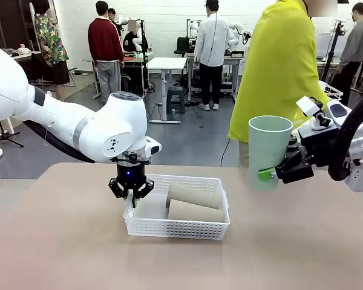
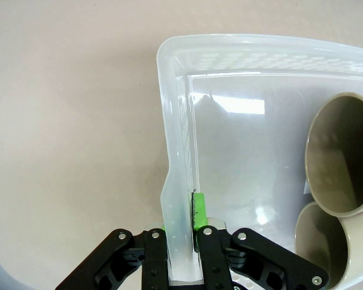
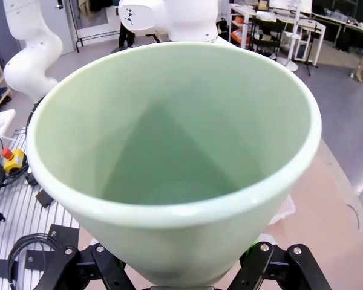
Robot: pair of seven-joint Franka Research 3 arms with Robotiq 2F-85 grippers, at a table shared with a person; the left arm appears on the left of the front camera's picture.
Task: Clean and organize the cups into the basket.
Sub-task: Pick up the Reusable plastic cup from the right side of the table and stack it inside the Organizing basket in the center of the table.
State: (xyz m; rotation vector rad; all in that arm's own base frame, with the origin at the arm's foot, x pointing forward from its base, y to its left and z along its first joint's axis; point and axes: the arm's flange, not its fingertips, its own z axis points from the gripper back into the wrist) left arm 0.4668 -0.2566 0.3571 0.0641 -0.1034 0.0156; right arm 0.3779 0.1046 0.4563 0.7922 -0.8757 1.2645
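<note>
Two tan-brown cups [image 1: 195, 194] [image 1: 196, 211] lie side by side in the right half of the white mesh basket [image 1: 144, 226] at mid-table. From the left wrist their open mouths [image 2: 342, 157] [image 2: 330, 251] face the camera. My left gripper [image 1: 132, 200] is shut on the basket's left wall [image 2: 178, 181], one green pad [image 2: 199, 210] inside it. The mint green cup [image 1: 268, 151] stands upright in the air right of the basket, my right gripper [image 1: 277, 173] shut on its lower part. Its mouth [image 3: 169, 139] opens toward the right wrist camera.
A person in a yellow top [image 1: 281, 66] stands at the table's far edge behind the green cup. The tan tabletop [image 1: 66, 241] is bare to the left of and in front of the basket. Other people and tables stand farther back.
</note>
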